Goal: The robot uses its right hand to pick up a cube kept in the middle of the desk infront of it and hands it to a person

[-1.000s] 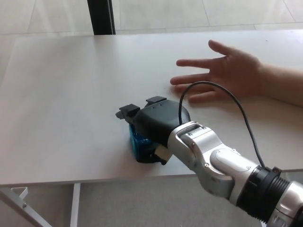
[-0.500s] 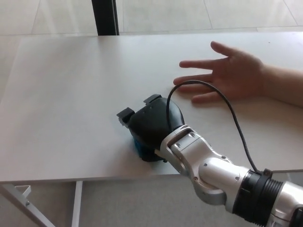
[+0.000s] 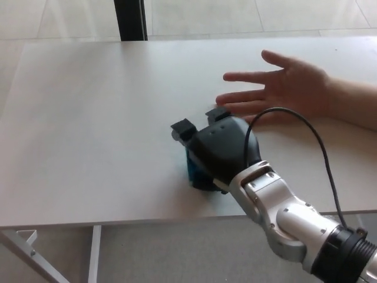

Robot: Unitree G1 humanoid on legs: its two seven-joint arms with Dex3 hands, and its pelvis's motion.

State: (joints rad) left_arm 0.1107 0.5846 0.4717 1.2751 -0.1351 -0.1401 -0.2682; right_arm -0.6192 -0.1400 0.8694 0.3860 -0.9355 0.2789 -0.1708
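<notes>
Down at the near edge, the robot's silver forearm sweeps in from the lower right, smooth metal segments with a black collar and a thin black cable (image 3: 306,127) looping up off the wrist. Follow it forward and you reach the right hand (image 3: 215,154), a rounded matte-black shell with two blocky fingertips (image 3: 183,129) poking over the far side. And there's the cube (image 3: 193,170), just a sliver of glossy blue showing beneath the palm, close to the desk's near edge. The hand is wrapped around the cube, fingers curled over it, though whether it has left the surface I can't tell from up here.

My read on that cube: small, rigid, probably light plastic, and that sheen says slippery. Flat opposite faces are the place to squeeze, thumb on one side, fingers on the other, and it looks like that's the idea. A block like this shouldn't crush, but it could twist out of a loose pinch.

The desk itself is pale, matte and flat. Further back, to the right, a person's hand (image 3: 283,88) lies open on the tabletop, fingers spread, near the robot's knuckles. Beyond the desk, pale floor tiles and a dark post (image 3: 129,19). No left hand in sight.
</notes>
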